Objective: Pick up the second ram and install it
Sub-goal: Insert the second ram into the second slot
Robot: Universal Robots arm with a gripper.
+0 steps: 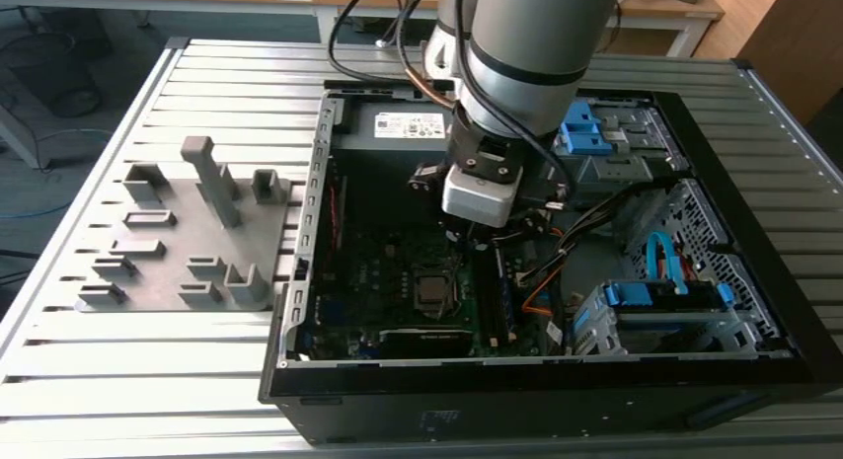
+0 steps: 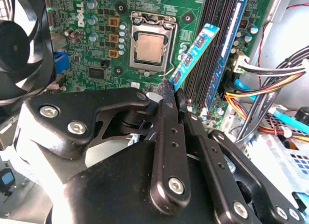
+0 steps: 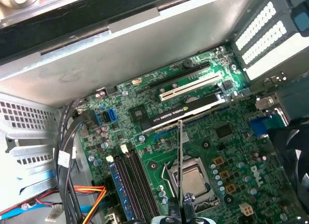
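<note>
**Second ram gripped above the board, not yet in a slot**

At the exterior view's left we see a grey fixture plate (image 1: pixel 185 281) with upright blocks, lying on the slatted table (image 1: pixel 197 74). Beside it, further right, the open computer case (image 1: pixel 527 405) lies with its motherboard (image 1: pixel 369 271) facing up and the processor socket (image 1: pixel 428 291) near the middle. The arm reaches down into the case, and the gripper (image 1: pixel 497 237) hangs above the board just to the right of the socket. At the exterior view's right sits a blue drive cage (image 1: pixel 665 296).

In the second wrist view we go from the black fan (image 2: pixel 24 35) past the socket (image 2: pixel 149 45) to the gripper (image 2: pixel 171 91). Its jaws are pressed together on the lower end of the second ram (image 2: pixel 194 54). The stick rises from the fingers (image 2: pixel 164 137) at a tilt. Its upper end appears over the black memory slots (image 2: pixel 211 45). Another stick (image 2: pixel 235 23) already stands seated in the slots, and coloured cables (image 2: pixel 270 74) run beyond them.

In the first wrist view we see the second ram (image 3: pixel 179 161) edge-on as a thin line rising from the gripper (image 3: pixel 181 214) in front of the socket (image 3: pixel 193 178).
</note>
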